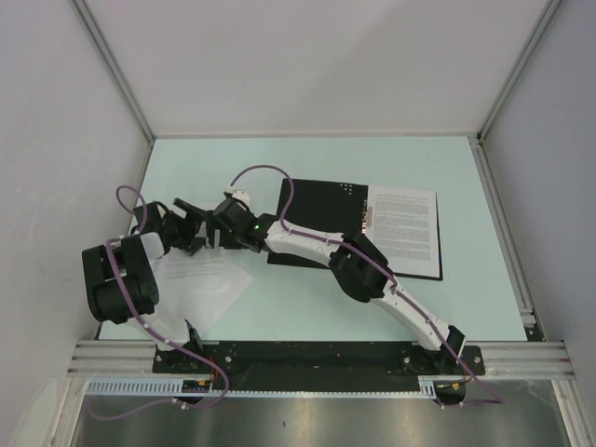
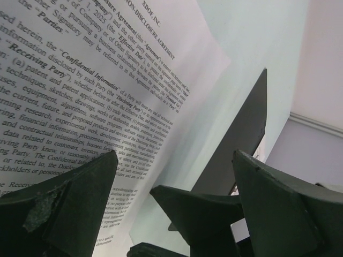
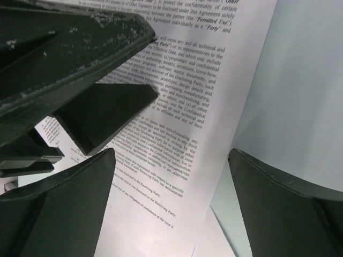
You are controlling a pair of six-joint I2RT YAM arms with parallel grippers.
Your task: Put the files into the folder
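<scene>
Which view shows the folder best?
Top external: nearly the whole folder lies open, black inside, a printed sheet on its right half. Left wrist catches only a dark slanted edge, possibly it; right wrist shows none.

White links, black joints, purple cables, green light, scuffed dark gripper fingers

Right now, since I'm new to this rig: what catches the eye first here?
The flat black open folder lies mid-table, a printed white paper sheet on its right half. Left of it, the left gripper and right gripper, both open, face tip to tip above more loose white sheets.
</scene>
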